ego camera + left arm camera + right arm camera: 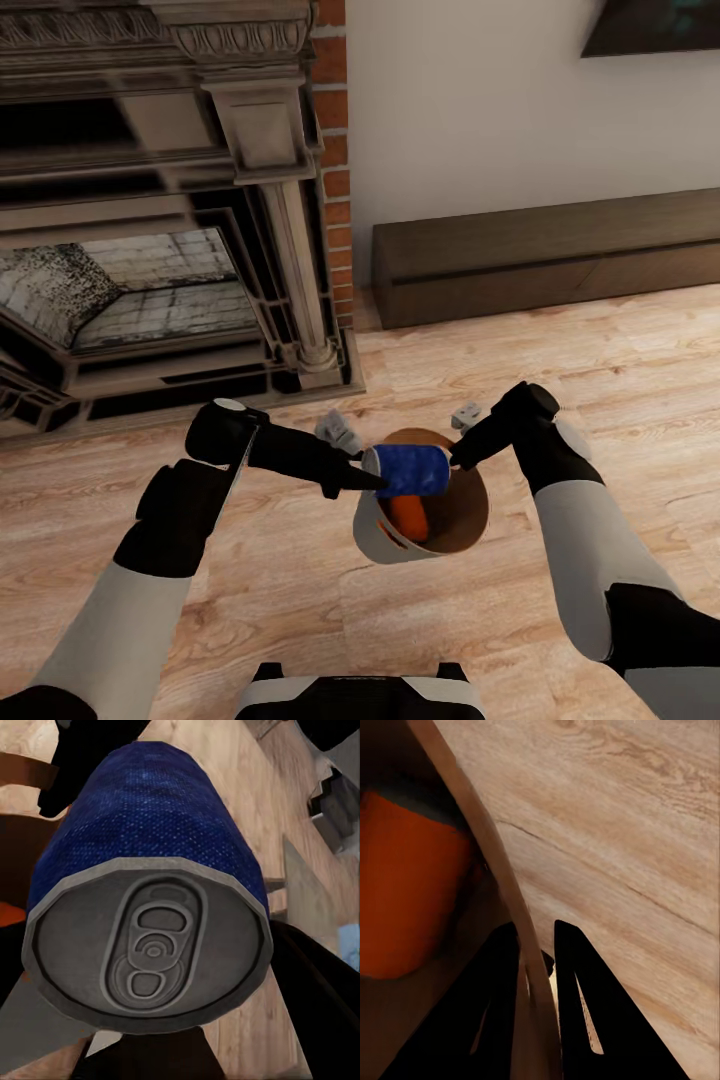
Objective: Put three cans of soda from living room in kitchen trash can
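Observation:
A dark blue soda can point(410, 470) lies on its side over the mouth of the trash can point(375, 530), a grey bin with a coppery-brown inside. My left gripper point(365, 478) is shut on this can, whose grey top point(154, 952) faces the left wrist camera. An orange soda can point(408, 515) rests inside the bin and shows as an orange mass point(405, 892) in the right wrist view. My right gripper point(458, 462) is shut on the bin's rim point(502, 870), one dark finger point(491, 1005) on each side of the wall. The bin hangs tilted above the floor.
A dark stone fireplace point(150, 250) with a brick edge point(335, 150) stands at the front left. A long dark low cabinet point(550, 255) runs along the pale wall at the right, under a TV corner point(650, 25). Light wood floor point(620, 360) lies around me.

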You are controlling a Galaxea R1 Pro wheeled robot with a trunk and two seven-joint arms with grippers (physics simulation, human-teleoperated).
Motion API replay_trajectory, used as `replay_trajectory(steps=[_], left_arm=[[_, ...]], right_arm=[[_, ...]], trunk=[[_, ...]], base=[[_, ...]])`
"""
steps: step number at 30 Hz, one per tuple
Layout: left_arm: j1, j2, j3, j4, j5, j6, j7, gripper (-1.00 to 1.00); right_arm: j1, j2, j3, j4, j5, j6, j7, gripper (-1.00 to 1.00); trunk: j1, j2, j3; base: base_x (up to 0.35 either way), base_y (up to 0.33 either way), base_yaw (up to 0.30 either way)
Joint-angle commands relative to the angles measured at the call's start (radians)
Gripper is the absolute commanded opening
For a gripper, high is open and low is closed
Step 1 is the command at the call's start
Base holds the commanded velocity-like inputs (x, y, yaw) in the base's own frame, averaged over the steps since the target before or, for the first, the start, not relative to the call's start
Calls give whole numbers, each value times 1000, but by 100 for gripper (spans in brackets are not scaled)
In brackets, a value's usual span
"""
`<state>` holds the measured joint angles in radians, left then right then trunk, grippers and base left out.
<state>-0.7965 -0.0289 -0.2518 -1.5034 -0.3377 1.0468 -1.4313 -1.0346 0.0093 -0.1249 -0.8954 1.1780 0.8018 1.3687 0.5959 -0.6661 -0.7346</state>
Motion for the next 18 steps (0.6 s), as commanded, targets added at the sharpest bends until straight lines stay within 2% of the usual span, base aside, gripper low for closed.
replay_trajectory(steps=[1,2,3,4,5,10,14,18], left_arm=[[0,-10,-1,0,-48,0,0,-100],[-1,-13,-1,0,-70,0,0,-100],[-1,-19,-2,-1,-109,0,0,-100],[-1,-21,-2,0,-126,0,0,-100],[-1,-25,-2,0,-169,0,0,-100],[-7,-34,-6,6,-245,0,0,-100],[-28,-48,-54,31,-341,0,-2,-100],[-34,-73,-73,79,-369,0,-3,-100]], right_arm=[[0,7,5,1,-4,9,8,-100],[0,10,7,1,-4,9,8,-100],[-1,17,10,1,-3,10,7,-100],[-1,21,11,1,-3,10,7,-100],[-1,30,19,1,0,11,5,-100],[-1,42,34,1,8,20,-3,-100],[-1,48,41,1,10,38,-6,-100],[-1,50,42,1,11,43,-8,-100]], trunk=[[0,0,0],[0,0,0],[0,0,0],[0,0,0],[0,0,0],[0,0,0],[0,0,0],[0,0,0]], base=[[0,0,0],[0,0,0],[0,0,0],[0,0,0],[0,0,0],[0,0,0],[0,0,0],[5,0,0]])
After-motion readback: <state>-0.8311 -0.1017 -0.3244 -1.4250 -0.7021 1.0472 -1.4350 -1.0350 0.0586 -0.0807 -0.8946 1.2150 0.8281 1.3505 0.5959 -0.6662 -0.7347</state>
